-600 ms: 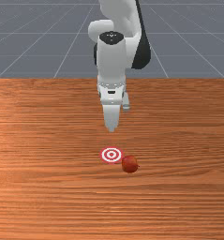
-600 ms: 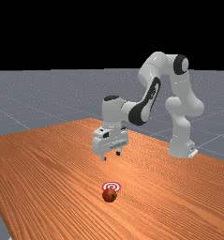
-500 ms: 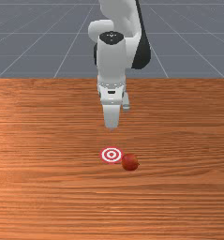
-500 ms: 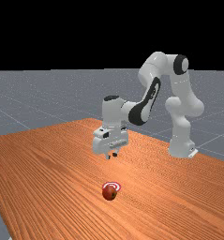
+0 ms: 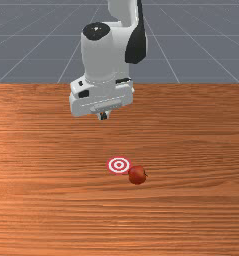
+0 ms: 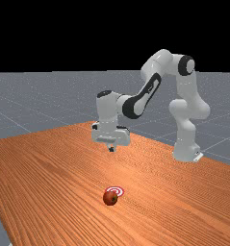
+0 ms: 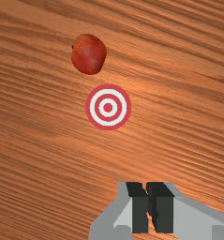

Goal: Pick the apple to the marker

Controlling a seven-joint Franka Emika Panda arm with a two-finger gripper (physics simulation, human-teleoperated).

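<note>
Red apple (image 7: 89, 54) is sitting just beside the marker (image 7: 108, 107), on its near side and a touch toward the front view's right, with a slim strip of wood between them in the wrist view. Jaws are closed on nothing, fingers almost meeting, well above the tabletop (image 5: 191, 210) and off to the far side, toward the front view's left. So I'd call this the approach, with basically the whole job left to do. First thing I'd do is spread the jaws wide while they're up high, then carry them nearer and toward the front view's right until they're centred over the fruit, and only then drop straight down. Don't cut in low at an angle, round stuff loves to roll (ask me how I know). Also, the stem (image 7: 73, 47) pokes out sideways, roughly along the line the fingers close on, so I'd swivel them before going down so they squeeze the smooth sides instead. Go down to about the widest part, since a pinch up top would probably squirt it away. Close gently, check it's snug, lift a little, and it's a really short hop over to the rings.
</note>
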